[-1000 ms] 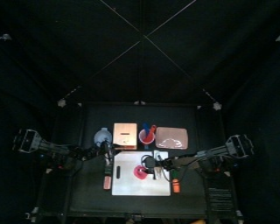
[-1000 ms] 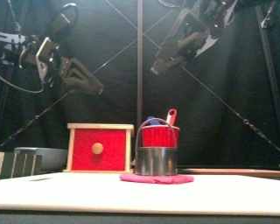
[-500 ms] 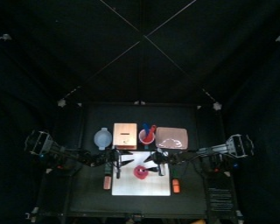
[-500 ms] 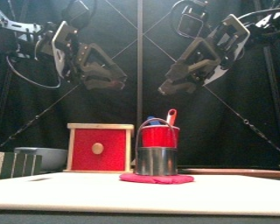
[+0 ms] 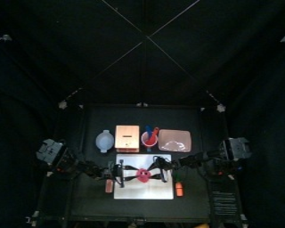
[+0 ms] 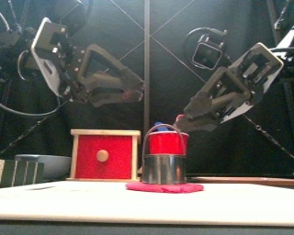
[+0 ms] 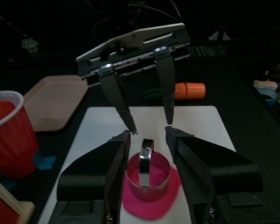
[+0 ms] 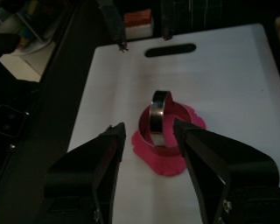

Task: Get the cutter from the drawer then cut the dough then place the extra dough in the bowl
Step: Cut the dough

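The round metal cutter [image 6: 165,168] stands on the flat pink dough [image 6: 163,187] in the middle of the white cutting board [image 5: 163,189]. Both grippers hang above it, tilted toward each other, neither touching it. My left gripper [image 6: 133,95] is open, up and to the left of the cutter. My right gripper [image 6: 186,121] is open, lower, just to the right above it. The left wrist view looks between open jaws at the cutter [image 7: 146,149] and dough [image 7: 152,181]. In the right wrist view the cutter [image 8: 161,114] sits on the dough [image 8: 168,149].
Behind the board stand the wooden box [image 5: 127,136] with its red drawer front [image 6: 103,156] shut, the red cup [image 6: 168,142], the pink tray [image 5: 176,140] and the blue-grey bowl [image 5: 104,140]. An orange toy [image 5: 109,186] lies left of the board, another [image 5: 178,188] right.
Both arms have come down toward the board's middle. Their open grippers now face each other over the cutter. Cutter and dough have not moved.
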{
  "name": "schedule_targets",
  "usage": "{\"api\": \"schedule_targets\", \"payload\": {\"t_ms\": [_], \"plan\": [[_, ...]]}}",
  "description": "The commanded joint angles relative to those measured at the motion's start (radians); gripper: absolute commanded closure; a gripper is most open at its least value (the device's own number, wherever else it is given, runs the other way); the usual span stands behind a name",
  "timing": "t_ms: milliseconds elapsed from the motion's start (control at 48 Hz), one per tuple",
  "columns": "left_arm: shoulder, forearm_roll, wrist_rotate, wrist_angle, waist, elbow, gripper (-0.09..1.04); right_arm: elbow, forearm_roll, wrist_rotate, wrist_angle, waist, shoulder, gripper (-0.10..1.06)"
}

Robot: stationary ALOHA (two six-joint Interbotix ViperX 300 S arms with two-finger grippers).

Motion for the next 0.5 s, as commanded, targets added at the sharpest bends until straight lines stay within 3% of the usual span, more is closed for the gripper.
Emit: {"api": "schedule_targets", "payload": {"t_ms": [21,500], "plan": [[0.003,0.012,0.002,0.003,0.003,-0.023,0.18,-0.020,0.006,0.000,-0.003,-0.002,-0.011,0.14],[0.077,0.098,-0.002,0.094,0.098,-0.064,0.18,-0.048,0.028,0.000,0.092,0.008,0.002,0.14]]}}
